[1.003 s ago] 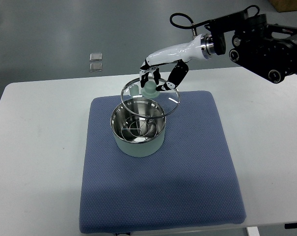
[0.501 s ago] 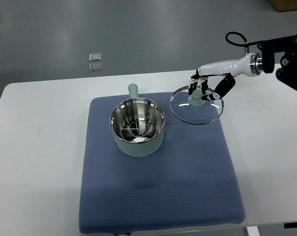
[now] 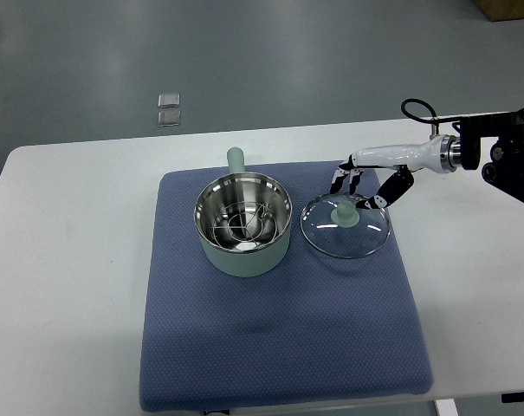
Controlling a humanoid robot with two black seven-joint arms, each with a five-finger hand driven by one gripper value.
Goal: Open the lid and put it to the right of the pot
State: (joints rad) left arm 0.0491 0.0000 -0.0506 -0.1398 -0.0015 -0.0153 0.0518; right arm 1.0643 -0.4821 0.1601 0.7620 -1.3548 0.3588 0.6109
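Observation:
A pale green pot with a shiny steel inside stands open on the blue mat; its stub handle points to the far side. The glass lid with a green knob lies flat on the mat just right of the pot. My right hand reaches in from the right edge and hovers just behind the knob. Its fingers are spread and off the knob, holding nothing. The left arm does not show.
The mat lies on a white table. The right arm's dark body sits over the table's far right edge. Two small clear squares lie on the grey floor beyond the table.
My right hand carried the lid from over the pot to the right, lowered it onto the mat and let go of the knob. The hand has drawn back slightly.

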